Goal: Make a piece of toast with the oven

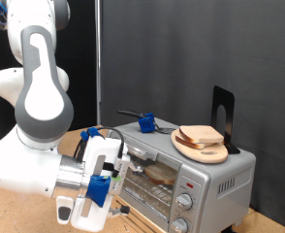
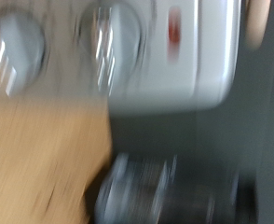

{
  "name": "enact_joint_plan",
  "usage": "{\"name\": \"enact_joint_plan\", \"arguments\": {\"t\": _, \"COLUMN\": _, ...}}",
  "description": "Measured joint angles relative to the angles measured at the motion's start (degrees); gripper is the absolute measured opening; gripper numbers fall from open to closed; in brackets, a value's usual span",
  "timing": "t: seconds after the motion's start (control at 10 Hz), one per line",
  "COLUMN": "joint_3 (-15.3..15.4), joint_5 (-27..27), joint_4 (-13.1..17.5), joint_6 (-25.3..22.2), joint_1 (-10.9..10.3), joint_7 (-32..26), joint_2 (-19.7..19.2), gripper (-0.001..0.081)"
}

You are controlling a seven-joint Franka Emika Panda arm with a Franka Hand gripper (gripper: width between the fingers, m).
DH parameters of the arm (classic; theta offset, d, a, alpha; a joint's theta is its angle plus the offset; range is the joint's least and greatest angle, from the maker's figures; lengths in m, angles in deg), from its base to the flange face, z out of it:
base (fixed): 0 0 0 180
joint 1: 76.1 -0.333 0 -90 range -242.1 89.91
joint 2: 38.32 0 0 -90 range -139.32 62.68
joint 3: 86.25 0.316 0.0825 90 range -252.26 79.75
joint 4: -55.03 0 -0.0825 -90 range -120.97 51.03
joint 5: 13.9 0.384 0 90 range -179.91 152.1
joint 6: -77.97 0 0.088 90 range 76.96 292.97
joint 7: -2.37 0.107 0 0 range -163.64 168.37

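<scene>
The oven (image 1: pixel 181 184) is a small silver box at the exterior view's lower right, with two round knobs (image 1: pixel 185 202) on its front. On its roof a round wooden plate (image 1: pixel 203 151) carries two stacked slices of toast (image 1: pixel 201 135), pale with a brown crust. My gripper (image 1: pixel 118 184) hangs at the end of the white arm, just off the oven's glass door (image 1: pixel 150 181) on the exterior view's left. The wrist view is motion-blurred. It shows the oven's knobs (image 2: pixel 109 37), its red light (image 2: pixel 174 33) and a dark smear of my gripper (image 2: pixel 151 191).
A blue clamp-like tool (image 1: pixel 145 122) with a dark handle lies on the oven's roof beside the plate. A black upright stand (image 1: pixel 223 112) rises behind the plate. The oven stands on a wooden table (image 1: pixel 16 209), backed by a dark curtain.
</scene>
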Motion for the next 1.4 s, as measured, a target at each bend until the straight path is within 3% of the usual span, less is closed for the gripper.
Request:
{"name": "enact_joint_plan", "arguments": {"t": 0.2, "joint_3": -0.53, "joint_5": -12.54, "joint_4": 2.68, "joint_6": -10.66, "joint_1": 0.88, "joint_7": -1.44, "joint_2": -1.17, "gripper": 0.08}}
{"name": "enact_joint_plan", "arguments": {"t": 0.4, "joint_3": -0.41, "joint_5": -18.46, "joint_4": 5.13, "joint_6": -11.64, "joint_1": 0.53, "joint_7": -7.34, "joint_2": -2.85, "gripper": 0.08}}
{"name": "enact_joint_plan", "arguments": {"t": 0.6, "joint_3": -0.35, "joint_5": -15.13, "joint_4": 4.75, "joint_6": -11.35, "joint_1": 0.63, "joint_7": -5.88, "joint_2": -2.95, "gripper": 0.08}}
{"name": "enact_joint_plan", "arguments": {"t": 0.8, "joint_3": 0.75, "joint_5": -9.08, "joint_4": 5.77, "joint_6": -6.46, "joint_1": 0.36, "joint_7": -5.93, "joint_2": -4.94, "gripper": 0.08}}
{"name": "enact_joint_plan", "arguments": {"t": 1.0, "joint_3": 1.99, "joint_5": -6.14, "joint_4": 9.67, "joint_6": -3.17, "joint_1": -0.1, "joint_7": -6.77, "joint_2": -8.43, "gripper": 0.08}}
{"name": "enact_joint_plan", "arguments": {"t": 1.4, "joint_3": 2.57, "joint_5": -6.15, "joint_4": 20.29, "joint_6": -2.32, "joint_1": -0.84, "joint_7": -5.77, "joint_2": -16.85, "gripper": 0.08}}
